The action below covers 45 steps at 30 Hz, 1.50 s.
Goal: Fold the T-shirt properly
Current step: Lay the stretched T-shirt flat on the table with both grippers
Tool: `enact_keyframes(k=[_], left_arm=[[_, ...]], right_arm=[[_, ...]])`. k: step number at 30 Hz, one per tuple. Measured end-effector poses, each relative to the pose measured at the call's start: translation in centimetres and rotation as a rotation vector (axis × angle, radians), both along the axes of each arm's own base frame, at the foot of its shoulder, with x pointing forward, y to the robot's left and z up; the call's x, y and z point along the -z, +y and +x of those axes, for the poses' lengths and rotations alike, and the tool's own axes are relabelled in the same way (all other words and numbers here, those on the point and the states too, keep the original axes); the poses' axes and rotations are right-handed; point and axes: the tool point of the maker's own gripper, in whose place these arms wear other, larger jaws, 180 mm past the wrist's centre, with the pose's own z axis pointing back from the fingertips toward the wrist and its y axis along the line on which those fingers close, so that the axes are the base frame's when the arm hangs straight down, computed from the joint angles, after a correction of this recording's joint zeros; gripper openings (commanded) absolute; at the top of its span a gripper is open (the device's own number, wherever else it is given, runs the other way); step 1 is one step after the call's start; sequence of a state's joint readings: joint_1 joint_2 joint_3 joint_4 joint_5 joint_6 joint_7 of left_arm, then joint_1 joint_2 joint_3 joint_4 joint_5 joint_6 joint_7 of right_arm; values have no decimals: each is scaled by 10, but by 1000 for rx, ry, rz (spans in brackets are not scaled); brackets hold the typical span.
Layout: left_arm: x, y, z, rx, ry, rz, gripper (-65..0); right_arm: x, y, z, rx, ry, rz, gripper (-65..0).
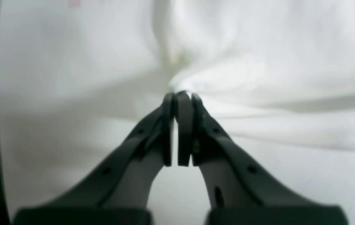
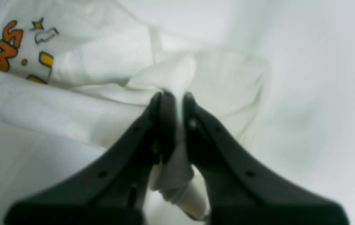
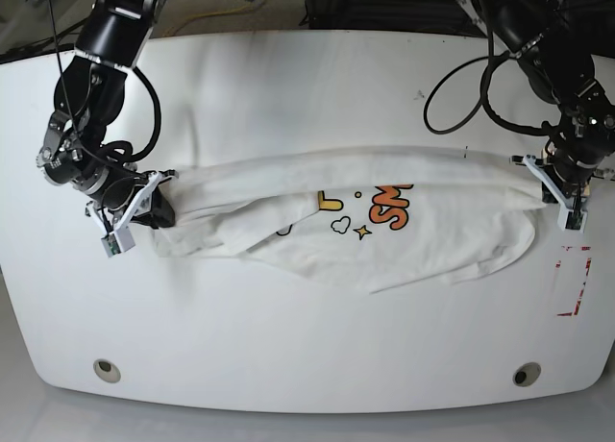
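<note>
Both wrist views look blurred to us. In the right wrist view, the T-shirt's (image 2: 96, 93) orange lettering (image 2: 7, 47) sits whole near the upper left edge, readable.

Bright even overhead light, soft shadows; both wrist views blurred, washed out; base view sharp, edges bowed.

The T-shirt (image 3: 384, 233) lies stretched across the middle of the tabletop (image 3: 307, 86), running from 9 o'clock to 3 o'clock. The right gripper (image 3: 154, 211) sits at its 9 o'clock end, the left gripper (image 3: 555, 187) at its 3 o'clock end. A taped rectangle (image 3: 574, 281) lies on the tabletop at 4 o'clock, just beyond the cloth.
</note>
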<state>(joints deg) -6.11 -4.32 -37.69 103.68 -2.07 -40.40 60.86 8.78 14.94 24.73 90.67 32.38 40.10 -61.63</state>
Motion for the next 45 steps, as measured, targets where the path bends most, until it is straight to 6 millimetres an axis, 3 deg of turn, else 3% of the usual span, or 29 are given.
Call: enact_keyframes(k=[4,7,12,15,23,25,28,30,32,36,40,42,45], left_arm=[[-38,0,28,16,-94,33,-650],[-79,1,53,57,-176,110,-650],[-140,-9,85,88,-327,132,-650],[-193,-8,101,84,-456,144,-650],[-299,15,106,16,-664,219,-650],[-314,25,101,-14,-657,237,-650],[-333,35,94,-45,-680,254,-650],[-330,42,90,-77,-659,275,-650],[-313,44,88,-76,-608,288,-650],[-256,40,85,-33,-461,306,-650],[-212,44,64,-38,-377,313,-650],[-169,51,47,-65,-262,296,-650],[-123,46,29,-54,-176,241,-650]], right_arm=[[-29,-5,40,-41,-45,-46,-634],[-71,-8,77,-66,-127,-58,-634],[-124,-10,123,-107,-178,-115,-634],[-174,-15,146,-108,-248,-162,-634],[-280,-6,163,-151,-417,-245,-634],[-297,-7,163,-147,-439,-251,-634],[-306,-12,159,-137,-455,-272,-634],[-303,-14,153,-137,-462,-302,-634],[-293,-22,147,-125,-447,-339,-634],[-236,-38,131,-94,-345,-349,-634],[-170,-39,102,-100,-248,-319,-634],[-131,-47,82,-78,-168,-303,-634],[-102,-50,56,-47,-136,-271,-634]])
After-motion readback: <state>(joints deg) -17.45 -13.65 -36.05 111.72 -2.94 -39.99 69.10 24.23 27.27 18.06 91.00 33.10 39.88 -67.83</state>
